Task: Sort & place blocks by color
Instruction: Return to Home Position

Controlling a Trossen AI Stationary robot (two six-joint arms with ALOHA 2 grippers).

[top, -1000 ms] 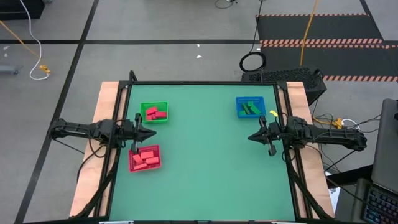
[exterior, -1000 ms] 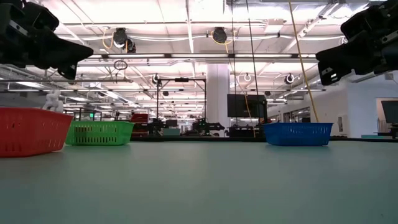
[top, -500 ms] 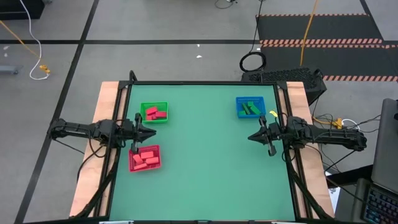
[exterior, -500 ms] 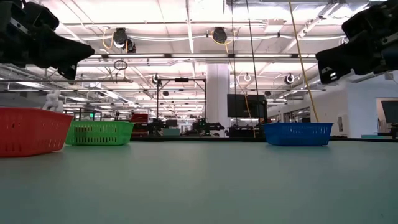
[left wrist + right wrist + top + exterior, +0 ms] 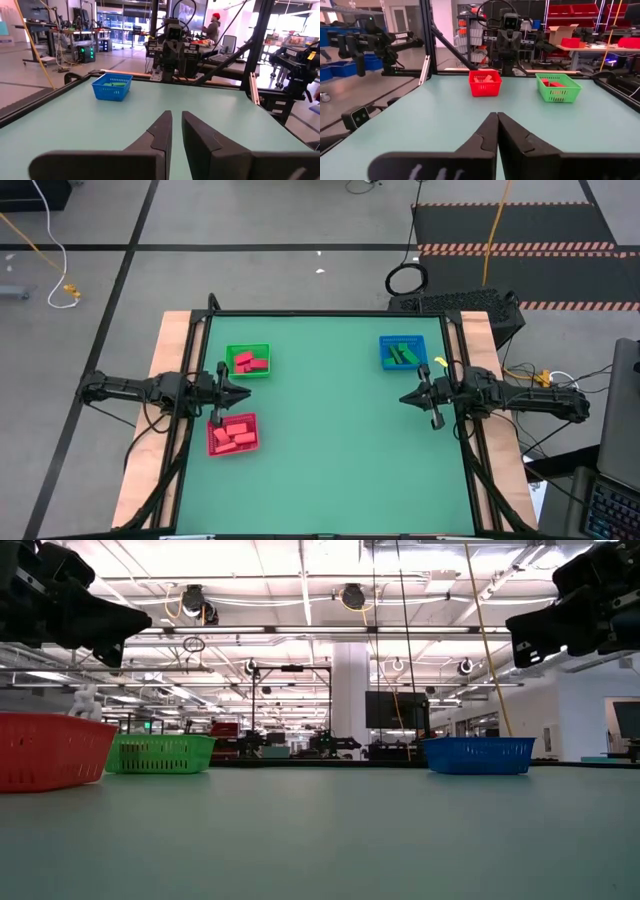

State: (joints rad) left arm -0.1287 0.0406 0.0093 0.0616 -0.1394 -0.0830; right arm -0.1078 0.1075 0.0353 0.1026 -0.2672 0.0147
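— What had changed?

— Little. The right gripper (image 5: 405,400) had edged slightly back by the table's (image 5: 330,440) right side, raised, fingers together, empty. The left gripper (image 5: 240,393) hung at the left side, a slim gap between its fingers, empty. Sorting looked finished.

— And the blocks (image 5: 233,434)?

— Small red bars filled the red tray (image 5: 233,452); more red lay in the green tray (image 5: 247,347); dark green ones in the blue tray (image 5: 403,338).

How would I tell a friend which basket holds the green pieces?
Look down on the green-topped table. A green plastic basket and a red plastic basket sit by its left edge; a third sits alone near the right edge. That lone blue mesh basket is it, the only one holding dark green blocks.
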